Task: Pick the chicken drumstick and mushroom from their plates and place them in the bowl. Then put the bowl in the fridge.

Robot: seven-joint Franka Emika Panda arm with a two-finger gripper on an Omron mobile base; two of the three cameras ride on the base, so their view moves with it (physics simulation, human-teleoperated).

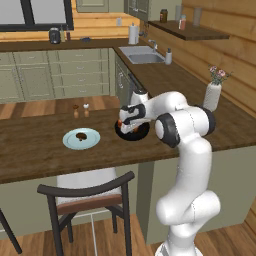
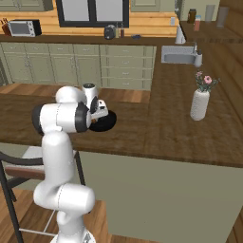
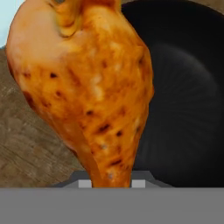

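Observation:
My gripper (image 3: pixel 112 183) is shut on the chicken drumstick (image 3: pixel 87 87), a glossy orange-brown piece that hangs from the fingers at the near rim of the black bowl (image 3: pixel 188 87). From the left base view the gripper (image 1: pixel 128 125) hovers just over the bowl (image 1: pixel 141 134) on the wooden counter, with a bit of the drumstick (image 1: pixel 120 123) showing orange below the hand. The mushroom (image 1: pixel 81 135), a small dark brown lump, lies on the pale blue plate (image 1: pixel 70 142) to the left of the bowl. In the right base view the bowl (image 2: pixel 107 123) peeks out behind the arm. The fridge is out of view.
Two small shakers (image 1: pixel 81 111) stand behind the plate. A white vase with flowers (image 1: pixel 212 94) sits at the counter's right end. A dark chair (image 1: pixel 85 197) stands in front of the counter, and a sink (image 1: pixel 142 54) is set in the far counter.

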